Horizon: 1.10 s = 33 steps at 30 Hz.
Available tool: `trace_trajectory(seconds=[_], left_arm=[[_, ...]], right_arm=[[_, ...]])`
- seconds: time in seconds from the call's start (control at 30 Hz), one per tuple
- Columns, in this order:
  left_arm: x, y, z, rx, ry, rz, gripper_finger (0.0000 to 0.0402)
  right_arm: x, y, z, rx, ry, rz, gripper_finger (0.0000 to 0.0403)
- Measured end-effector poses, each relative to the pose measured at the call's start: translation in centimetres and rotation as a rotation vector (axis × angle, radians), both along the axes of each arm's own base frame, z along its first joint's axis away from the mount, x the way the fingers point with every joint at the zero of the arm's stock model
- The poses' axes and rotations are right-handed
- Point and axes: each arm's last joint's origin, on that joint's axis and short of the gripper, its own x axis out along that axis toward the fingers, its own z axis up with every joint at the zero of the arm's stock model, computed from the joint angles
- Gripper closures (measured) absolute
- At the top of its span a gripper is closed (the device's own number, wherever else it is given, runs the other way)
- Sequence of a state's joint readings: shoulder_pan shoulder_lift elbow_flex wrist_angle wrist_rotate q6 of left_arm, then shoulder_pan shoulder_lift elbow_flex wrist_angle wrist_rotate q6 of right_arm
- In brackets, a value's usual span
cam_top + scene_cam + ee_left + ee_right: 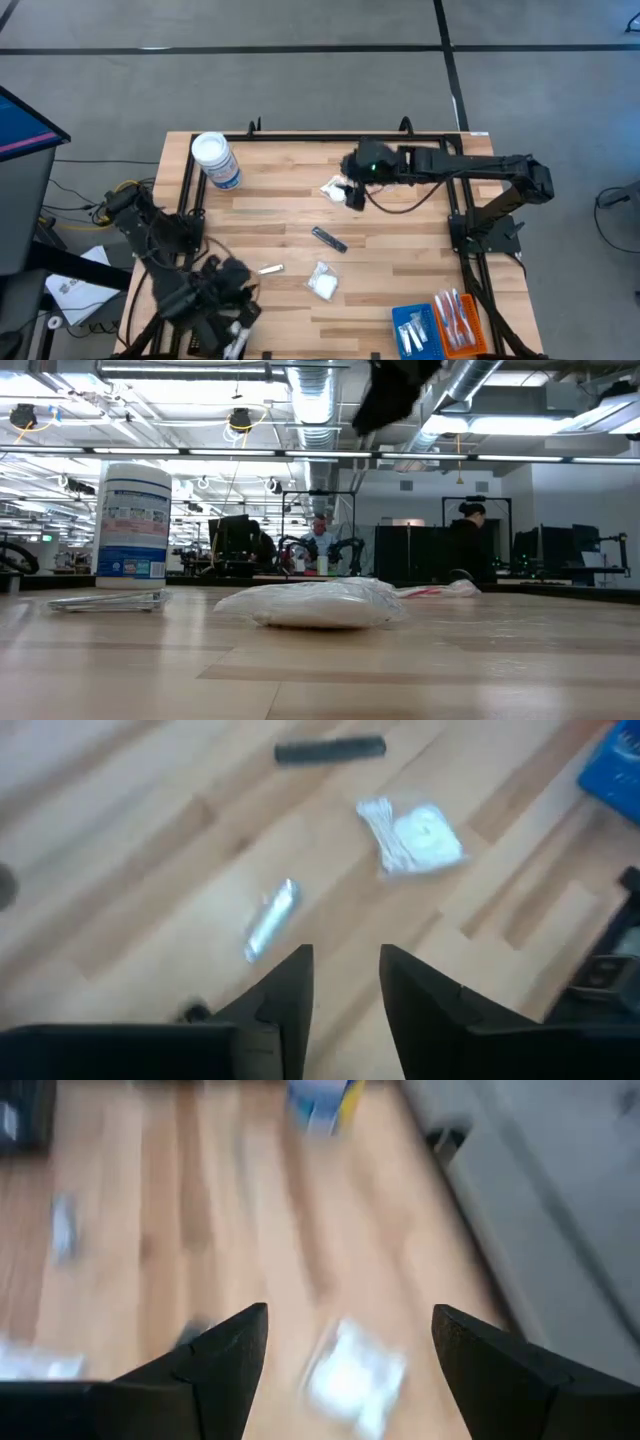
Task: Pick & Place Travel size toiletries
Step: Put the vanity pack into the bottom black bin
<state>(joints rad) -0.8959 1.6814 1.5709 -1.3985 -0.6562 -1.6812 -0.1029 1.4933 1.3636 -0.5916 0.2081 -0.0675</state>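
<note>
Travel size toiletries lie loose on the wooden table (pixel 400 260). They are a white sachet (pixel 322 283) (pixel 415 835), a slim dark stick (pixel 328 239) (pixel 330 750), a small silvery piece (pixel 270 269) (pixel 270 920) and another white sachet (pixel 333 188) (pixel 355 1375) farther back. My right gripper (pixel 350 188) (pixel 350 1340) hangs partly open above that far sachet, clear of it. My left gripper (pixel 248 288) (pixel 345 990) is near the table's front left, just short of the silvery piece. It is open by a narrow gap with nothing between its fingers.
A big white-lidded jar (pixel 215 160) (pixel 132 520) stands at the far left. A blue tray (pixel 412 328) and an orange tray (pixel 458 320) with toothbrushes sit at the near right edge. Bare wood lies between the loose items. People sit in the room beyond the table.
</note>
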Motion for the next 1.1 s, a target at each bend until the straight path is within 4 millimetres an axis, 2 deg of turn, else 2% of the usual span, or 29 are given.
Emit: trace_trajectory(seconds=[0.17, 0.33, 0.5, 0.57, 0.67, 0.8, 0.97, 1.1], left_arm=[[1.8, 2.4, -2.6, 0.146, 0.085, -0.032, 0.0295], [3.3, 4.0, -6.7, 0.243, 0.061, -0.106, 0.0297], [4.8, 5.0, -9.0, 0.209, -0.130, -0.307, 0.0306], [4.8, 5.5, -9.1, 0.199, -0.243, -0.398, 0.0311], [4.4, 7.0, -8.1, 0.206, -0.445, -0.469, 0.0316], [3.3, 10.5, -6.6, 0.195, -0.666, -0.487, 0.0317], [2.1, 15.1, -5.9, 0.179, -0.790, -0.435, 0.0317], [1.5, 16.8, -6.8, 0.184, -0.775, -0.406, 0.0317]], right_arm=[[-1.2, 1.3, -3.3, 0.121, 0.153, -0.075, 0.0127], [-2.2, 3.9, -7.4, 0.212, 0.241, -0.127, 0.0127], [-3.7, 6.5, -9.4, 0.272, 0.200, -0.163, 0.0127], [-4.4, 7.3, -9.4, 0.267, 0.151, -0.170, 0.0127], [-5.4, 7.9, -8.5, 0.245, 0.069, -0.182, 0.0127], [-6.5, 7.0, -7.3, 0.184, -0.011, -0.194, 0.0127], [-5.6, 6.4, -7.1, 0.208, -0.122, -0.192, 0.0127], [-4.0, 6.8, -8.1, 0.164, -0.117, -0.135, 0.0127]])
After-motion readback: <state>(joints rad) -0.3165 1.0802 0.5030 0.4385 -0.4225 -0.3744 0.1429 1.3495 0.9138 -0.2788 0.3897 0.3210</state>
